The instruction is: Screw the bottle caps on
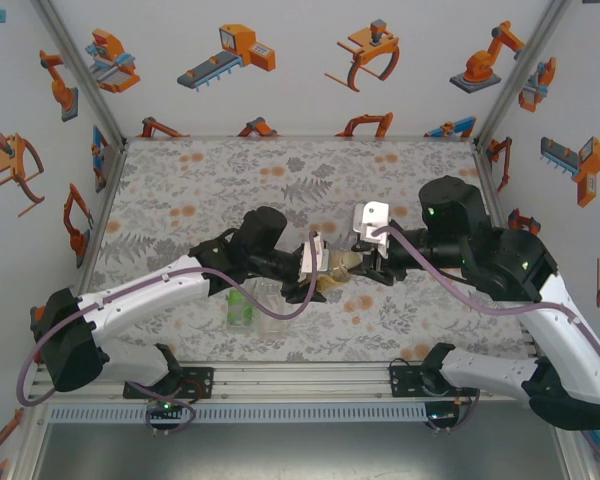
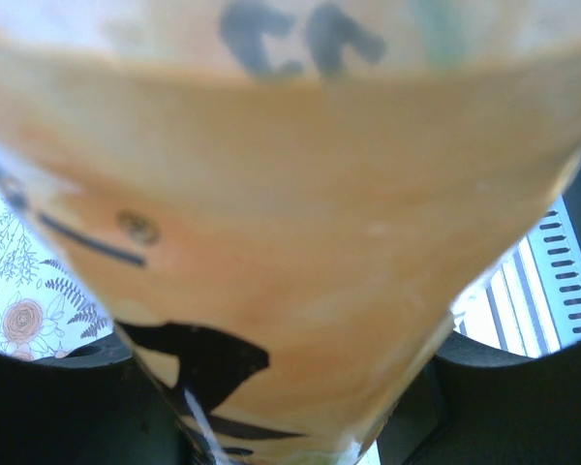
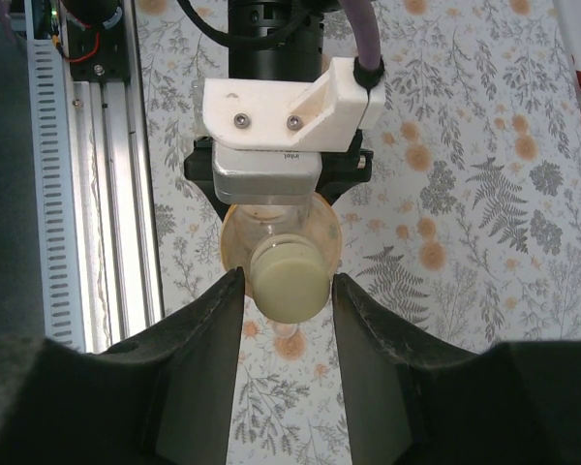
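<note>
L gripper is clamped shut on the amber bottle. On the L wrist cam the amber body with dark characters sits tight between the dark fingers. From the top cam the bottle hangs tilted above the floral table, neck pointing toward the R arm. The yellowish cap sits on the bottle's neck end. R gripper is right at that same end, and on the R wrist cam its two fingers stand narrowly parted, one on each side of the cap and just beside it. I can't tell whether they're actually pressing on the cap or a hair off, so no call on a grip there. A green bottle and a clear bottle stand together nearer the arm bases than the amber bottle, under the L arm, apart from both grippers.
</note>
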### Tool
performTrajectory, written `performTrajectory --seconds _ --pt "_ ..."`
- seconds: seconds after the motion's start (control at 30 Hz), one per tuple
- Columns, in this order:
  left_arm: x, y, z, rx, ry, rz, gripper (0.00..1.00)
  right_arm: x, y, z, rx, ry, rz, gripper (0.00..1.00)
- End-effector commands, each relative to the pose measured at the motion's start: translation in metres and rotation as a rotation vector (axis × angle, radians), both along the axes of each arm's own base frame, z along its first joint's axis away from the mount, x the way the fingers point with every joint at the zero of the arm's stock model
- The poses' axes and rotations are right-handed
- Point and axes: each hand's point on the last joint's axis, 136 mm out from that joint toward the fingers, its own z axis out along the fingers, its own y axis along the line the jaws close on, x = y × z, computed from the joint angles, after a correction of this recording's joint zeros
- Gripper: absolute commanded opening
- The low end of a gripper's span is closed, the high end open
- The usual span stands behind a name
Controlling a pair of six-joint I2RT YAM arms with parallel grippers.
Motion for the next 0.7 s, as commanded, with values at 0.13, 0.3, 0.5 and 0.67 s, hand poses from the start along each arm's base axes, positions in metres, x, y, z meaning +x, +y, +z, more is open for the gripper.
performTrajectory --seconds 0.13,0.3,0.5,0.67 --pt "-0.002 0.002 0.008 -0.022 -0.025 -0.004 0.00 -0.001 0.000 -0.005 -0.014 0.027 0.002 0.23" --pt "-0.001 0.002 0.006 -0.013 -0.030 0.001 0.00 -0.008 0.001 -0.011 -0.056 0.104 0.031 0.04" --pt "0.000 0.000 0.003 0.002 -0.015 0.003 0.00 -0.013 0.005 -0.019 -0.094 0.173 0.056 0.00" --pt "0.000 0.000 0.002 0.008 -0.011 0.001 0.00 -0.011 0.006 -0.022 -0.122 0.189 0.057 0.00"
